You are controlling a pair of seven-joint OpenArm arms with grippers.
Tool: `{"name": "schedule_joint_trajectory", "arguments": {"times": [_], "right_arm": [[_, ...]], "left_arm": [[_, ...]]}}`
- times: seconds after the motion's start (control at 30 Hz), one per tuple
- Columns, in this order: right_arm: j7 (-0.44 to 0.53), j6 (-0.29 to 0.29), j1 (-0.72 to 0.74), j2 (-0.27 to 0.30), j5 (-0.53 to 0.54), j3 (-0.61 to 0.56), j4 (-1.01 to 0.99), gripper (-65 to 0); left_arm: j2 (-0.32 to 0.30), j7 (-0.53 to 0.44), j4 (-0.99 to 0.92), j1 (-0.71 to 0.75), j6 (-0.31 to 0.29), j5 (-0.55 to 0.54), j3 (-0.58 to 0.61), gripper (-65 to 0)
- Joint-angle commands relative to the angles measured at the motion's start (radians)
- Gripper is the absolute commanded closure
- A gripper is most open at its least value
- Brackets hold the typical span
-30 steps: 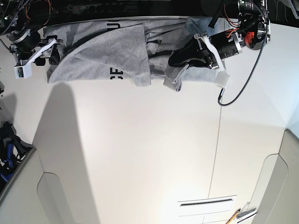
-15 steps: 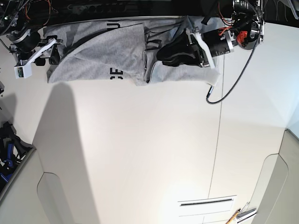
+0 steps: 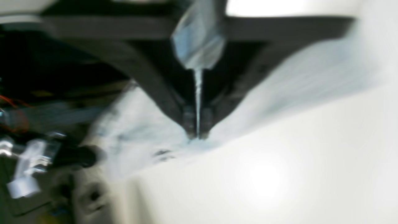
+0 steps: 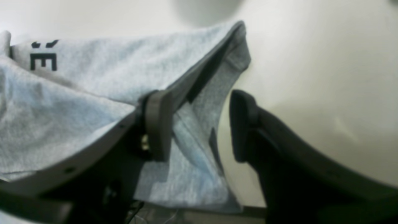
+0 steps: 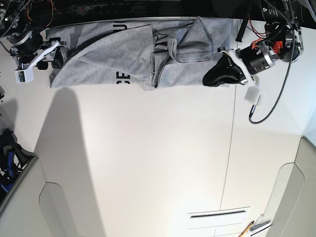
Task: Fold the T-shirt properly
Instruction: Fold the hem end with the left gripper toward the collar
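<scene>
The grey T-shirt (image 5: 103, 54) lies bunched in a long strip along the far edge of the white table, with black letters (image 5: 123, 76) showing on a folded flap. My left gripper (image 5: 209, 79) is at the strip's right end. In the blurred left wrist view its jaws are shut, and the left gripper (image 3: 197, 134) is above the T-shirt (image 3: 140, 124), holding nothing. My right gripper (image 5: 52, 54) sits at the strip's left end. In the right wrist view the right gripper (image 4: 200, 127) is open, its fingers (image 4: 158, 124) either side of a corner of the T-shirt (image 4: 77, 102).
A seam (image 5: 228, 148) runs down the white table (image 5: 148, 158). Beige side panels (image 5: 19, 202) flank the near corners. Dark cables (image 5: 9, 158) lie at the left edge. A slot (image 5: 217, 215) and a small tool (image 5: 249, 228) sit near the front right.
My left gripper has moved a little to the right over the shirt's right end, its jaws closing further. The cloth's right part lies flatter. The right arm has not moved.
</scene>
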Motion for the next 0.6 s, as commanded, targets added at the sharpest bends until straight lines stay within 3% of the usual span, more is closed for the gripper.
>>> {"name": "schedule_joint_trajectory", "arguments": {"times": [0.0,0.2,0.47,0.57], "right_arm": [[0.016,0.003,0.000,0.011,0.009,0.006,0.015,-29.5],[0.016,0.003,0.000,0.011,0.009,0.006,0.015,-29.5],[0.016,0.003,0.000,0.011,0.020,0.006,0.015,-29.5],[0.016,0.003,0.000,0.011,0.020,0.006,0.015,-29.5]], "left_arm": [[-0.019,-0.012,0.016,0.005,-0.009,0.005,-0.019,0.0],[-0.054,-0.069,0.015,0.087,-0.009,0.195,-0.038,0.0],[-0.053,-0.087,0.015,0.114,0.017,0.216,0.048,0.0],[-0.053,-0.121,0.015,0.114,0.044,0.285,0.132,0.0]]}}
